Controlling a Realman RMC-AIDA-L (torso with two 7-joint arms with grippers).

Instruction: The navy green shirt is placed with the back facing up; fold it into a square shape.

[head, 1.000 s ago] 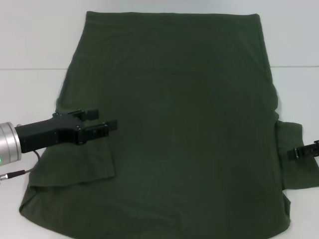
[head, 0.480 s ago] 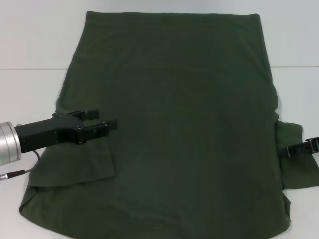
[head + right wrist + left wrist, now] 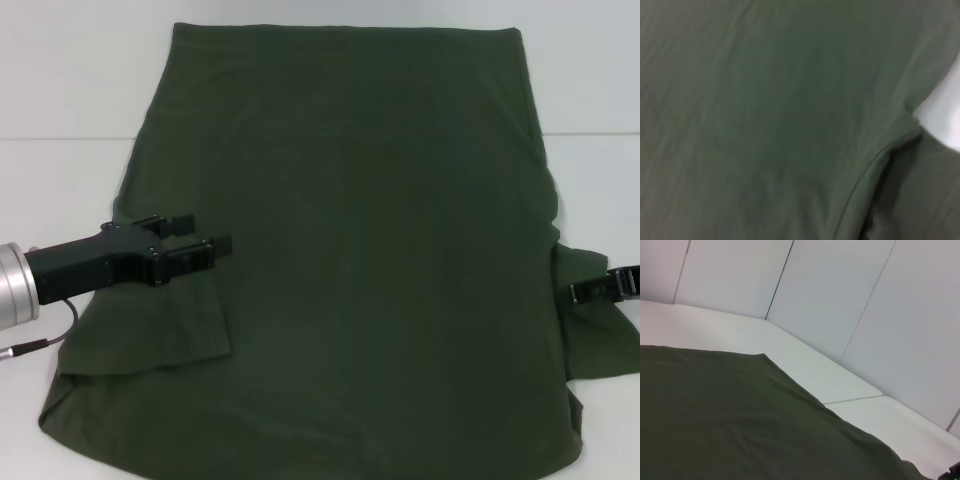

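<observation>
The navy green shirt (image 3: 360,200) lies spread flat on the white table (image 3: 60,90), plain side up, hem at the far end. Its left sleeve (image 3: 150,320) is folded inward onto the body. My left gripper (image 3: 200,233) hovers open over that folded part with nothing between its fingers. The right sleeve (image 3: 590,335) still sticks out sideways, and my right gripper (image 3: 588,291) reaches in over it from the right edge. The left wrist view looks across the shirt (image 3: 715,415) toward the wall. The right wrist view is filled with shirt (image 3: 765,125) cloth and a sleeve seam.
White table surface (image 3: 840,385) surrounds the shirt, with a seam between two tabletops. White wall panels (image 3: 840,290) stand behind the table. A grey cable (image 3: 40,342) trails under the left arm.
The left gripper stayed almost still. The right gripper shifted slightly over the right sleeve. The shirt lies as before.
</observation>
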